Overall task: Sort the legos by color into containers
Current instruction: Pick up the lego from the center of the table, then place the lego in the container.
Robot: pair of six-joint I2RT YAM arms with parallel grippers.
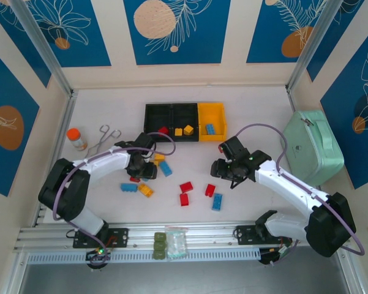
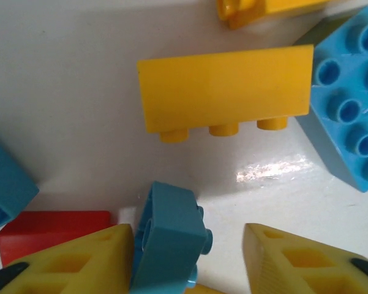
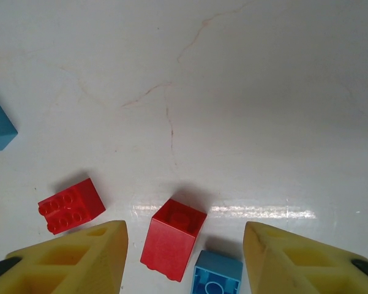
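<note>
black, black and yellow, the three joined containers [image 1: 185,115] sit at upper centre of the top view. the left bin holds a red brick [image 1: 163,130], the middle two yellow bricks [image 1: 188,129], the yellow one a blue brick [image 1: 210,128]. loose legos [image 1: 185,187] lie scattered on the white table [image 1: 263,110] below. the left gripper [image 2: 188,239] is spread wide with a small blue brick [image 2: 171,233] between its fingers. the right gripper [image 3: 185,233] is part open and empty above the table. blue leaf-printed panels [image 1: 174,30] wall the cell.
</note>
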